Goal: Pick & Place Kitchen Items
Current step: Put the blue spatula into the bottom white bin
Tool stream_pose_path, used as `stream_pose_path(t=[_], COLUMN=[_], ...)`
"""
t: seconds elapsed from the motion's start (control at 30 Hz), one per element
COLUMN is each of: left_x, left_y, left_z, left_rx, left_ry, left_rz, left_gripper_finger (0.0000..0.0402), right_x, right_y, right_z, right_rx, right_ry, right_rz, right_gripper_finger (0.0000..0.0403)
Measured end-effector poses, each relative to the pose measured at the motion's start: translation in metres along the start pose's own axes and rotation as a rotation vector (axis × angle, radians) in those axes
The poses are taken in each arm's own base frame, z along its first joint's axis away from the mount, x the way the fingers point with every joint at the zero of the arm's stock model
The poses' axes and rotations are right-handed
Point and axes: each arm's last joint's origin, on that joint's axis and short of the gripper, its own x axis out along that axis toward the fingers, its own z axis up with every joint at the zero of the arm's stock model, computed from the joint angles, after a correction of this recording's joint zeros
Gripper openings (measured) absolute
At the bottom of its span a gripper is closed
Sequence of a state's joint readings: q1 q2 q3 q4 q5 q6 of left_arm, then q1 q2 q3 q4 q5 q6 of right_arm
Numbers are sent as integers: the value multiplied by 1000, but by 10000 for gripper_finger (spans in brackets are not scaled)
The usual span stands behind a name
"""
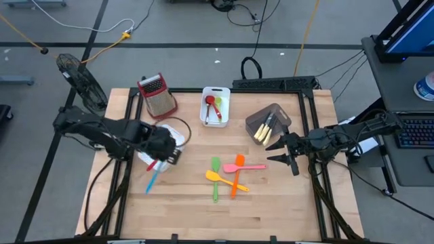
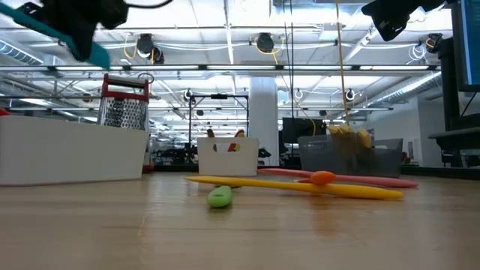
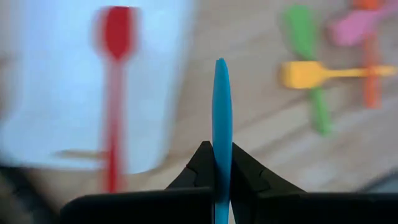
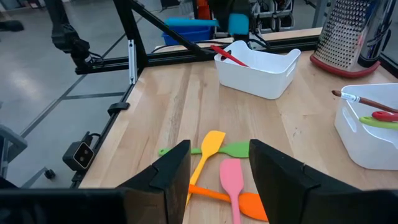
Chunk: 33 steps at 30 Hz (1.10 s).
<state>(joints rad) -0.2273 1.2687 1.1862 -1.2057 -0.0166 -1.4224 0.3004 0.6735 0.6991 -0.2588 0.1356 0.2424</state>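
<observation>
Now: L gripper [image 3: 222, 163] clamped on blue spatula [image 3: 221, 118], held above table beside white bin [image 1: 178, 133]. R gripper [image 4: 219, 171] open, empty, right of spatula pile [image 1: 230, 174] mid-table.

The left claw [image 1: 165, 153] is clamped shut over the table's left side, while the right claw [image 1: 279, 156] hangs open.

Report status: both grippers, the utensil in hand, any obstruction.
Left gripper shut on blue utensil, lifted. Right gripper open to the right of the spatula pile. No obstruction seen.
</observation>
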Motion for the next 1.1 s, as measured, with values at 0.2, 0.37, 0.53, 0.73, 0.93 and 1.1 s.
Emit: stream_pose_path(t=[0.2,0.37,0.53,0.73,0.93,1.1], left_x=[-1,7,22,49,75,88], left_y=[20,27,33,32,31,33], left_z=[26,51,74,95,107,108], left_rx=[5,37,70,159,242,263], left_ry=[75,118,185,283,360,392], left_rz=[134,200,286,351,418,424], left_gripper_finger=[7,7,7,7,7,7], right_x=[0,0,0,0,0,0], right_y=[0,0,0,0,0,0], right_z=[0,0,0,0,0,0], right_rx=[0,0,0,4,14,15], right_ry=[0,1,1,1,1,1], right_rz=[1,1,1,1,1,1], right_gripper_finger=[155,155,155,155,155,155])
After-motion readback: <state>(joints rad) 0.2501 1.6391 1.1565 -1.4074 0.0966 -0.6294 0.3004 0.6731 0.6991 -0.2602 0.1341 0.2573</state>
